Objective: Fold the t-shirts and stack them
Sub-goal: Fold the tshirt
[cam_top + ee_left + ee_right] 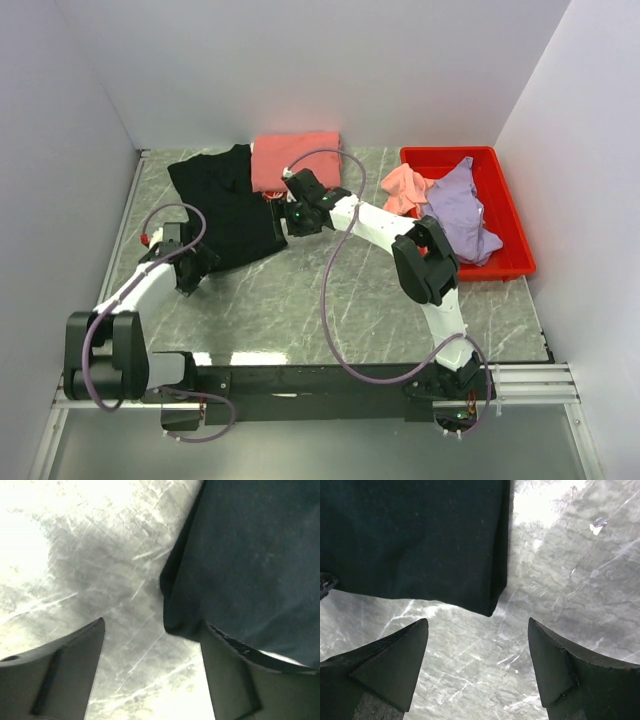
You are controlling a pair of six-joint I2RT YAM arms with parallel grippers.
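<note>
T-shirt, black, corners just ahead of jaws

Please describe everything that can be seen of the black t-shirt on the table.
The black t-shirt is soft, matte cloth. It lies flat on the marble table, left of centre, with a sleeve pointing to the far left. Its far right edge meets the folded coral-red t-shirt. The open left pincer stands at its near left corner and the open right pincer at its near right corner. Neither grips it.
</note>
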